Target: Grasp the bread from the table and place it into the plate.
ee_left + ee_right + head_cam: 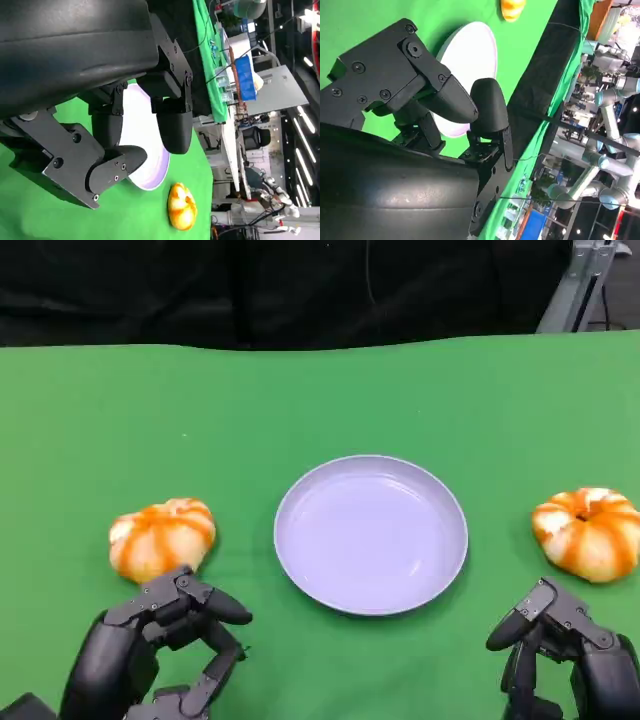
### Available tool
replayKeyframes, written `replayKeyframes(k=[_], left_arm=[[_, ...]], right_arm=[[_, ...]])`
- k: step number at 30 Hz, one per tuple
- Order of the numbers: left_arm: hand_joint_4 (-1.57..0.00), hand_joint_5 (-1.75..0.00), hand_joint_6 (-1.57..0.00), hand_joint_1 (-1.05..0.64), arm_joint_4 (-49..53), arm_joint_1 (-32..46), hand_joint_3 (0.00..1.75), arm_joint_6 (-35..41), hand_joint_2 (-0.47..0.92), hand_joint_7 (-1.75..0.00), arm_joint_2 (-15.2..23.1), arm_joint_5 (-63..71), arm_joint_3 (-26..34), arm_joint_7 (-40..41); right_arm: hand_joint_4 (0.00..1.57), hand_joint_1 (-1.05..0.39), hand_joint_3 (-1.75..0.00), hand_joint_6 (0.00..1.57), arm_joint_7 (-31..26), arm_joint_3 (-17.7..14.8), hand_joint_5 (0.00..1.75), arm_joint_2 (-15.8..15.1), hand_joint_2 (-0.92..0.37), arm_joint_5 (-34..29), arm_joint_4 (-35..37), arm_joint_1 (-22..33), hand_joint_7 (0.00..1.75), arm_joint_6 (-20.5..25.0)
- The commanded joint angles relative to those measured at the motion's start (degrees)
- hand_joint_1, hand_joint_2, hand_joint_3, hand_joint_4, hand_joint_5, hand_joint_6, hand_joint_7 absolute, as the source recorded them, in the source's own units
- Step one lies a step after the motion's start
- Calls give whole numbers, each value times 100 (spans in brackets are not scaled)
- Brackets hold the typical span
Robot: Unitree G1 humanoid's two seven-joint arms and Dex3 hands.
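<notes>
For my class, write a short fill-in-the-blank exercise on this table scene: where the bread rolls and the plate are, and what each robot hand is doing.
1. The plate holds ____ bread.
2. The left bread roll lies just beyond the ____ robot hand.
3. The tablecloth is ____ in colour.
4. The right bread roll lies on the cloth, ____ the plate, with the right robot hand holding nothing.

Missing words: no; left; green; outside

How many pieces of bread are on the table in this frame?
2. One bread lies left of the plate, just beyond the left hand. The other bread lies right of the plate, beyond the right hand. Neither is in the plate.
</notes>
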Motion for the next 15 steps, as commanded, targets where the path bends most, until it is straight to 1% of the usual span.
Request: replayKeyframes(k=[1, 2, 3, 4, 5, 6, 9, 13, 15], left_arm=[[-60, -133, -66, -5, -46, -8, 94, 32, 63, -100, 101, 35, 10, -33], [-60, -133, -66, -5, -320, -199, 93, 21, 63, -100, 415, 1143, 86, 348], [-42, -102, -51, -29, -529, -340, 51, 15, 77, -61, 645, 1992, 144, 643], [-37, -88, -49, -37, -677, -498, 31, 77, 84, -43, 854, 2714, 187, 894], [-30, -73, -45, -45, -759, -615, 17, 142, 89, -25, 1008, 3224, 204, 1064], [-26, -67, -43, -48, -772, -663, 12, 195, 90, -17, 1060, 3411, 197, 1135], [-18, -52, -38, -54, -819, -820, 7, 404, 92, -5, 1261, 3964, 134, 1298], [-9, -45, -30, -62, -873, -1008, 6, 631, 92, -1, 1514, 4342, -2, 1414], [-7, -44, -29, -64, -890, -1037, 6, 692, 92, 0, 1567, 4399, -43, 1452]], right_arm=[[88, -44, -150, 62, -48, -22, 175, -50, -51, 1, -56, 33, 175, -34], [88, -44, -150, 62, -44, -8, 175, -28, -51, 9, -101, 48, 175, 1], [87, -42, -150, 61, -40, 2, 175, -11, -51, 16, -134, 60, 175, 29], [87, -41, -150, 61, -38, 9, 175, -1, -51, 14, -161, 66, 175, 56], [87, -41, -150, 61, -34, 13, 175, 1, -51, 13, -188, 77, 175, 84], [87, -41, -150, 61, -32, 15, 175, -1, -51, 10, -201, 82, 175, 98], [86, -39, -150, 60, -38, 16, 175, -12, -50, 17, -219, 95, 175, 84], [86, -37, -150, 60, -25, 12, 175, -15, -49, 38, -293, 135, 175, 139], [86, -36, -150, 60, -27, 16, 175, -11, -48, 34, -326, 148, 175, 175]])
